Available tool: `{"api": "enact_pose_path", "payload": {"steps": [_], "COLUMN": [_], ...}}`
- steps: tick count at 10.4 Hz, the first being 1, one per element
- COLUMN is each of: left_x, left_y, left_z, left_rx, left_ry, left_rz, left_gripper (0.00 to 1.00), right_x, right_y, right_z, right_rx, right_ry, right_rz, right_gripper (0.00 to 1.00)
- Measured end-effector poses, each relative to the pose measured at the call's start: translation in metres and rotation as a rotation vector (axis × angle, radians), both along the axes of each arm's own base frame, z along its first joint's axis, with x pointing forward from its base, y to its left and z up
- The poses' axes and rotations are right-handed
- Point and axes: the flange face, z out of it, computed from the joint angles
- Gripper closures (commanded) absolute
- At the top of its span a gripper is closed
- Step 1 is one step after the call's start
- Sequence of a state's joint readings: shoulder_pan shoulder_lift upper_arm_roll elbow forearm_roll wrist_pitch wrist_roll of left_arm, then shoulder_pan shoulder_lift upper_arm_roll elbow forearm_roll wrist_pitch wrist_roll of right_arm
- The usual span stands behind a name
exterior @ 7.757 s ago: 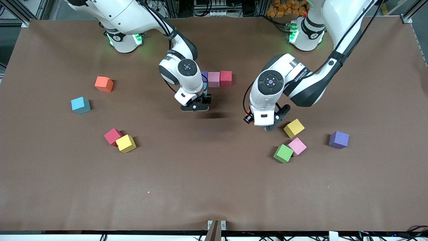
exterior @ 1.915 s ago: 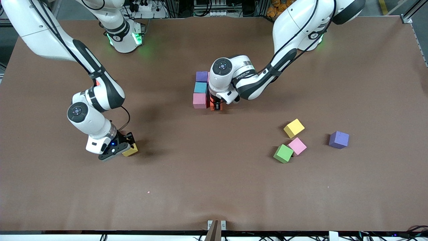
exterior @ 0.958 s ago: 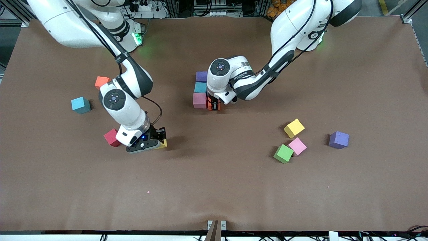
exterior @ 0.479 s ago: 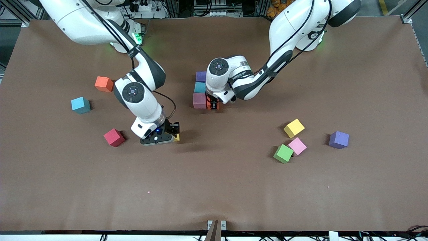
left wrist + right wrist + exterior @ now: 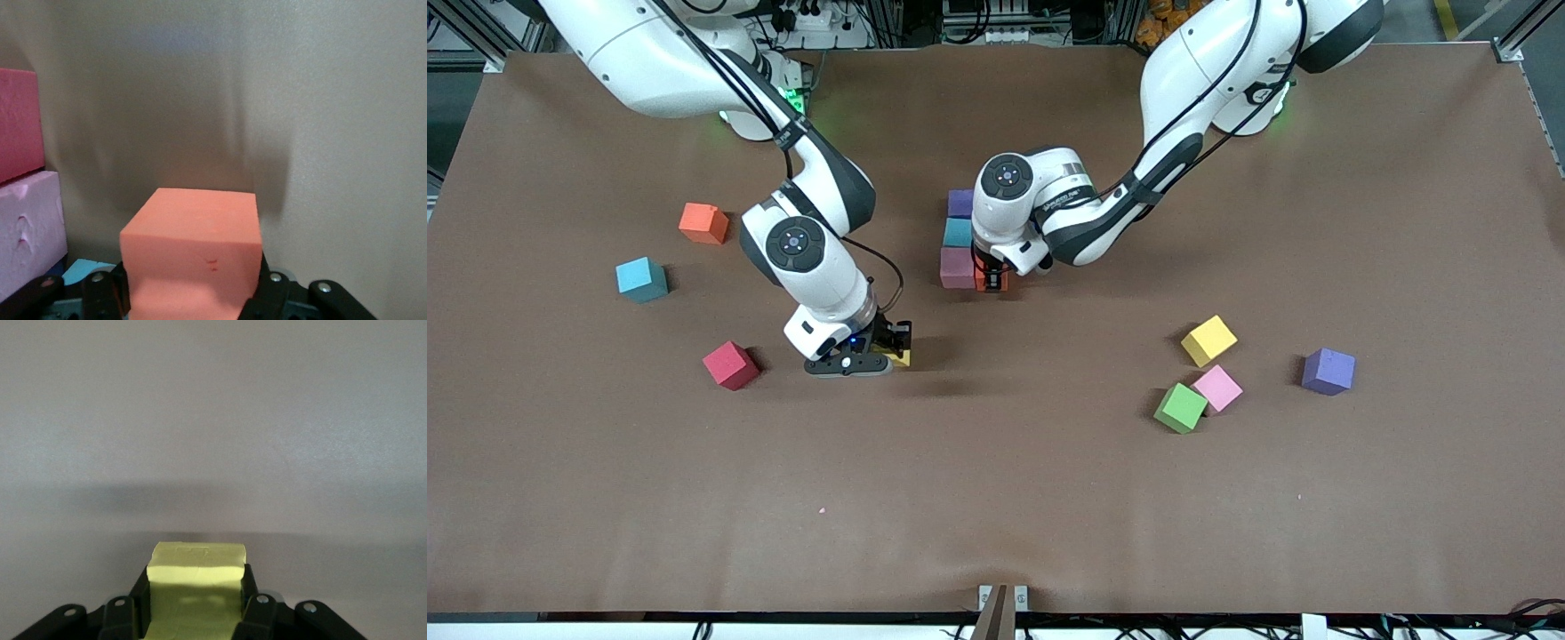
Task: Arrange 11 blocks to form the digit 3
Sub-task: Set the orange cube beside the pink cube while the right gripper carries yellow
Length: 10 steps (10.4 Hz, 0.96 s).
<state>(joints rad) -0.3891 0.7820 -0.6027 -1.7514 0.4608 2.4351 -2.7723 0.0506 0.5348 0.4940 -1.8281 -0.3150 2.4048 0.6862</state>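
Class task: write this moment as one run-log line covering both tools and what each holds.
right tool: shut on yellow block, above table | left tool: shut on orange block, beside pink block

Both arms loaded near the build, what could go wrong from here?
1. The left gripper holds an orange block right beside the pink block; lowering it may nudge the stacked column.
2. The right gripper carries a yellow block toward the same cluster; the arms may crowd each other.

Purple (image 5: 961, 202), blue (image 5: 959, 232) and pink (image 5: 957, 267) blocks in a column mid-table, an orange block (image 5: 193, 250) beside the pink.
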Motion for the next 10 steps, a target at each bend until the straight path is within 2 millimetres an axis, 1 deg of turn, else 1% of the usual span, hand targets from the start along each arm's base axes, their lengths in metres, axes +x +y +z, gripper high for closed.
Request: {"api": "enact_pose_path", "payload": {"steps": [3, 6, 8, 9, 10], "left_x": [0.001, 0.013, 0.027, 0.032, 0.033], "left_y": [-0.001, 0.001, 0.007, 0.01, 0.011], "left_z": [0.001, 0.008, 0.028, 0.04, 0.051], "left_rx": [-0.001, -0.009, -0.021, -0.023, -0.019], "left_ry": [-0.003, -0.02, -0.05, -0.068, -0.083], "left_rz": [-0.001, 0.013, 0.032, 0.037, 0.036], "left_gripper": [0.0, 0.0, 0.0, 0.0, 0.0], "right_x": [0.0, -0.003, -0.007, -0.01, -0.017], "right_y": [0.0, 0.006, 0.012, 0.018, 0.029], "right_z": [0.0, 0.0, 0.0, 0.0, 0.0], "right_rx": [0.002, 0.003, 0.006, 0.01, 0.014], "right_ry": [0.002, 0.003, 0.006, 0.009, 0.013], "right_rz": [-0.016, -0.014, -0.036, -0.058, -0.085], "right_gripper": [0.72, 0.72, 0.72, 0.72, 0.72]}}
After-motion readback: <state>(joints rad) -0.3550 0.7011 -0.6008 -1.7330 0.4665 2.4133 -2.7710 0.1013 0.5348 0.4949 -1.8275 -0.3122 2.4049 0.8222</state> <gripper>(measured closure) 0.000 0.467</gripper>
